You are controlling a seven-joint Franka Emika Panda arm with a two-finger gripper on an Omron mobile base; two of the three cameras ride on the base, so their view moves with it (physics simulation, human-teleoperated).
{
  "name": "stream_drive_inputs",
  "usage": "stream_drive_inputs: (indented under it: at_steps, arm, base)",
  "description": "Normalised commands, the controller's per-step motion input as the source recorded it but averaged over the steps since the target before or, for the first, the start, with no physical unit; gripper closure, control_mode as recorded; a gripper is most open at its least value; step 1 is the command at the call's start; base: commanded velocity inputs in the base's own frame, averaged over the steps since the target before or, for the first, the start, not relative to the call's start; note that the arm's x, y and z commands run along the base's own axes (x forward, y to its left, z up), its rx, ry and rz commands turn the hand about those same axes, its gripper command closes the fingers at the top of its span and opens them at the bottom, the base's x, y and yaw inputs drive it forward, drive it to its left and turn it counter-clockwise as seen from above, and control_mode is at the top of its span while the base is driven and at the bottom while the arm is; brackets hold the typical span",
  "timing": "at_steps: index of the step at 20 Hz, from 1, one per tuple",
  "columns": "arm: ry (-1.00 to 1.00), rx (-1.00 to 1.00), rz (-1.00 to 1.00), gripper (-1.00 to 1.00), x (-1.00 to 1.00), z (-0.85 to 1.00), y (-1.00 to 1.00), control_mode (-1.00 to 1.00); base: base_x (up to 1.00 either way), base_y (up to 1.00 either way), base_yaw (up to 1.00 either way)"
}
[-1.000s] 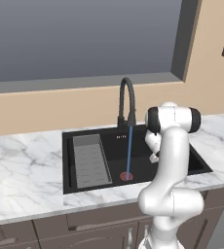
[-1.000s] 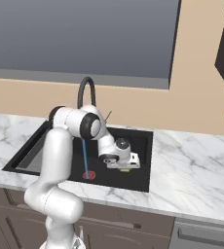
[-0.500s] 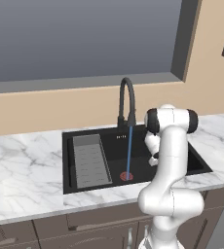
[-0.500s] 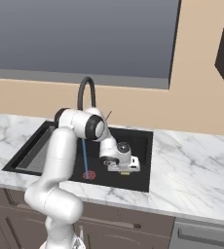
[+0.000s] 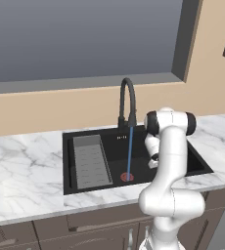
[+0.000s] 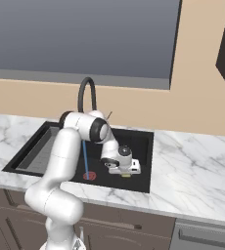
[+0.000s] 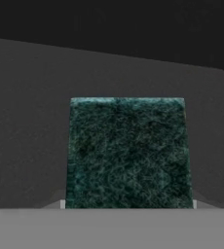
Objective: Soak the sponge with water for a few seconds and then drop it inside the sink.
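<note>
The sponge is held tight between the fingers of the gripper. It is seen low in the middle of the hand view, green side up. In the right base view it is held over the right half of the sink, to the right of the water and apart from it. If the sponge is let go now, it may be dropped dry. It could also be slipped out of the grip when wet.

You see a mottled dark green sponge face over the black sink. The water is blue, the drain red, the counter white marble with grey veins
</note>
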Motion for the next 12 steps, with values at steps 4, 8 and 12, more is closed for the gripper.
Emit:
stream_drive_inputs:
  at_steps: [4,8,12]
  arm:
    - [0.0,0.0,0.0,1.0,0.12,-0.26,0.0,-1.0]
    - [0.0,-0.01,0.0,1.0,0.01,-0.15,0.0,-1.0]
    - [0.0,0.0,0.0,1.0,0.0,0.0,0.0,-1.0]
  base:
    - [0.0,0.0,0.0]
    - [0.0,0.0,0.0]
    - [0.0,0.0,0.0]
